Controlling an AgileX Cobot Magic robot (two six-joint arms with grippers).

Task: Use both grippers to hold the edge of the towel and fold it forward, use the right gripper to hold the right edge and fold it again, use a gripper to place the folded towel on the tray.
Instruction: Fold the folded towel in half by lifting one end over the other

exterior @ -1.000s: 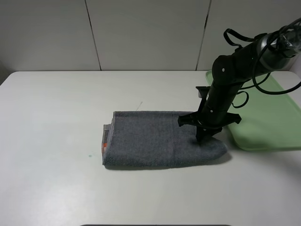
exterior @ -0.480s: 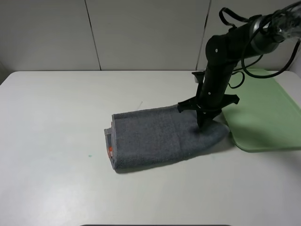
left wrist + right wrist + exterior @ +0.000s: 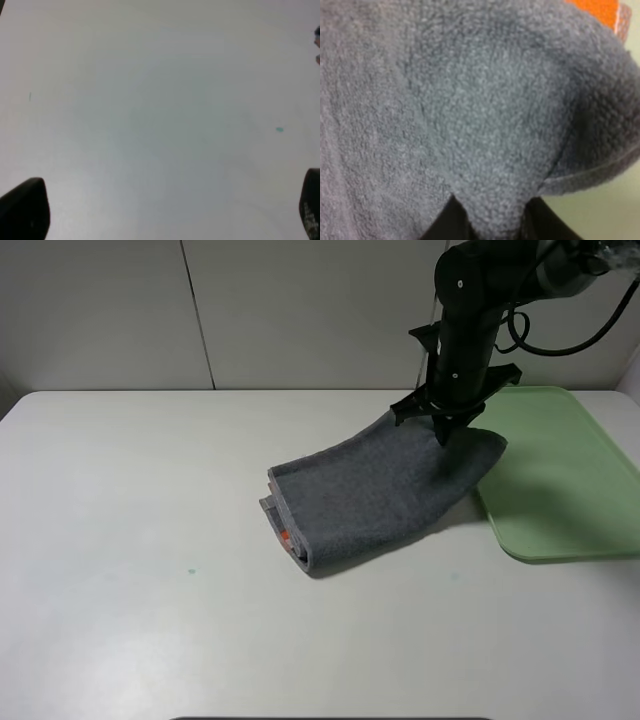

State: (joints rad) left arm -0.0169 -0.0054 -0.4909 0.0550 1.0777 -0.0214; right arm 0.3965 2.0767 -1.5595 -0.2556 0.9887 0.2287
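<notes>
Folds done: right gripper [image 3: 447, 445] clamps one end of towel [image 3: 370, 495], lifted beside tray [image 3: 560, 480]; other end on table [image 3: 120, 490]. Placing remains. Jaws of left gripper [image 3: 167, 212] apart, empty.

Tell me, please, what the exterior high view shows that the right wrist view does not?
Only the exterior high view shows the whole green tray, the white table and the full folded towel. The right gripper lifts its right end while its left end rests on the table. Only the right wrist view shows the terry weave up close, a pale hem and the fingertips with cloth pinched between them. Both show the grey towel gripped and a bit of its orange band.
</notes>
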